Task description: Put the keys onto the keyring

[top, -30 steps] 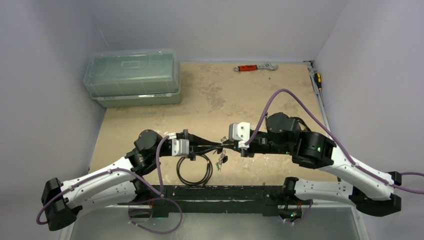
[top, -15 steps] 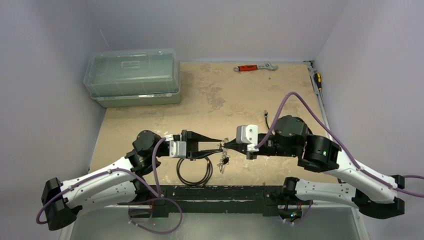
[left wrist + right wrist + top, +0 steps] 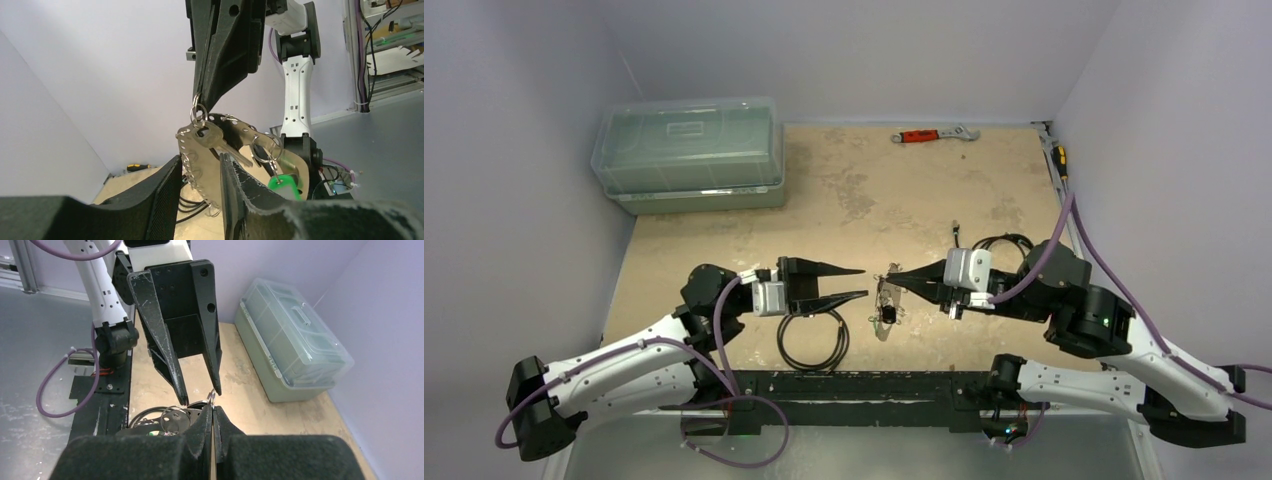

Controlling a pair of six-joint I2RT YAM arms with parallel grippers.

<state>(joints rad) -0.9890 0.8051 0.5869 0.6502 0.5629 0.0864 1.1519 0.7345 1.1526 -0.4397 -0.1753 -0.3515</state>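
Note:
My right gripper is shut on a small split ring at the top of the key bunch. From it hang the keyring, a silvery loop, a silver key and a green piece, all above the table. The keys show as a small cluster in the top view. My left gripper is open and empty, its tips just left of the bunch, apart from it. In the right wrist view my right gripper pinches the ring, and the open left gripper faces it.
A black cable coil lies under the left gripper. A second dark cable loop lies by the right arm. A clear lidded box stands at the back left. A red-handled wrench and a screwdriver lie at the back.
My left gripper has opened and let go of the bunch, rising a little. My right arm has moved up, carrying the hanging keys and loop with it.

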